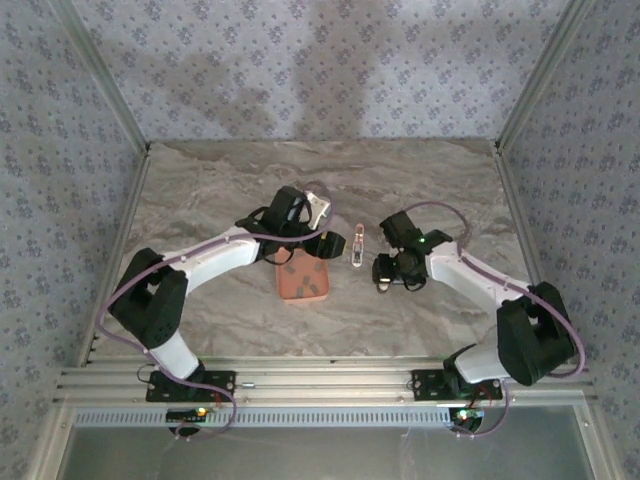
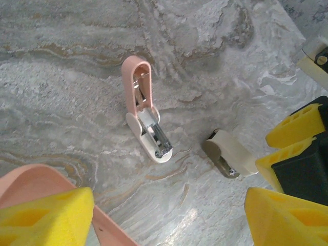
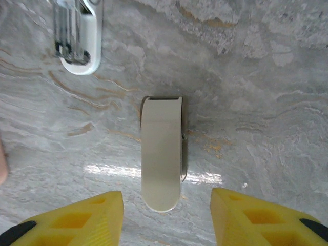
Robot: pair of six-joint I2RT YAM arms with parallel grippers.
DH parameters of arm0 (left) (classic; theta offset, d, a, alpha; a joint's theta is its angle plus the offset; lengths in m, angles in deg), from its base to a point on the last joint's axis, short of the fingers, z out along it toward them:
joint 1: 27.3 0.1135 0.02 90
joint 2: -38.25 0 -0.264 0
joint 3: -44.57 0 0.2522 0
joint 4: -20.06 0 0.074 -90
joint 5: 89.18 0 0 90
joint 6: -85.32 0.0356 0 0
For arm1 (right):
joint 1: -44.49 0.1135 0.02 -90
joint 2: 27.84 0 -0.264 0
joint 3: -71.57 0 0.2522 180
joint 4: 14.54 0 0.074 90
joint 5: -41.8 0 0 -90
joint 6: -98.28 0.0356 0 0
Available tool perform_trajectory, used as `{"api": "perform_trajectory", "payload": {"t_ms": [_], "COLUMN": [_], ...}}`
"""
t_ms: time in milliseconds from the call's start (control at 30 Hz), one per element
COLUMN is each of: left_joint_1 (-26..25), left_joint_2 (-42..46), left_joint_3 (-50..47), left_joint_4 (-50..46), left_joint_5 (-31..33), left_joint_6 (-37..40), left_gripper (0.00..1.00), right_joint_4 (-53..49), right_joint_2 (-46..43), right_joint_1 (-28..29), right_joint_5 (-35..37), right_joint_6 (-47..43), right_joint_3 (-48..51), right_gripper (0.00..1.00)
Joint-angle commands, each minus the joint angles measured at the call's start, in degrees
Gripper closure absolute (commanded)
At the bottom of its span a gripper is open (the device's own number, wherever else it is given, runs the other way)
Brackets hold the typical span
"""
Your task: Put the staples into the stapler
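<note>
While the stapler [image 2: 146, 115] is lying open between them, left gripper [image 2: 169, 205] and right gripper [image 3: 166, 205] are gaping, holding nothing.

L fingers [image 2: 46, 215] spread wide, R fingers [image 3: 77, 220] apart, wrists low

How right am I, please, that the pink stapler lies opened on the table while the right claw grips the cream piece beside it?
One detail is wrong: the right claw is not gripping the cream piece. The right wrist view shows it open, straddling the piece without touching. The stapler does lie opened on the table.
</note>
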State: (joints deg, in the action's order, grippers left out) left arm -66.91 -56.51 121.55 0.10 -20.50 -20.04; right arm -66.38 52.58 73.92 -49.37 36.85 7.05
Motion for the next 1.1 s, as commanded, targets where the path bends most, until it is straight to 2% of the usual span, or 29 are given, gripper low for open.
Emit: {"api": "perform_trajectory", "payload": {"t_ms": [0,300,533,700,1067], "left_joint_1": [0.4,1.1,1.7,1.8,3.0], "left_joint_2": [2.5,4.1,4.6,5.6,10.0], "left_joint_3": [-0.7,-2.4,-3.2,-3.9,-8.4], "left_joint_4": [-0.9,-1.0,-0.7,-0.6,1.5], "left_joint_5": [1.6,2.1,2.3,2.6,5.8], "left_joint_6": [-0.1,-0.1,-0.4,-0.3,-1.9], "left_gripper": [0.22,0.22,0.22,0.22,0.21], "right_joint_4": [-2.6,0.0,1.0,-1.3,-2.1], "right_joint_2": [2.2,7.7,10.1,8.4,7.4], "right_joint_1": [0.9,1.8,1.9,1.7,-7.1], "right_joint_5": [3.3,2.0,1.3,2.1,3.0], "right_joint_6": [-1.5,-2.1,-3.0,-3.1,-9.7], "right_joint_3": [-2.2,-2.7,-2.8,-3.5,-7.3], "right_gripper": [0.52,0.55,0.69,0.74,0.76]}}
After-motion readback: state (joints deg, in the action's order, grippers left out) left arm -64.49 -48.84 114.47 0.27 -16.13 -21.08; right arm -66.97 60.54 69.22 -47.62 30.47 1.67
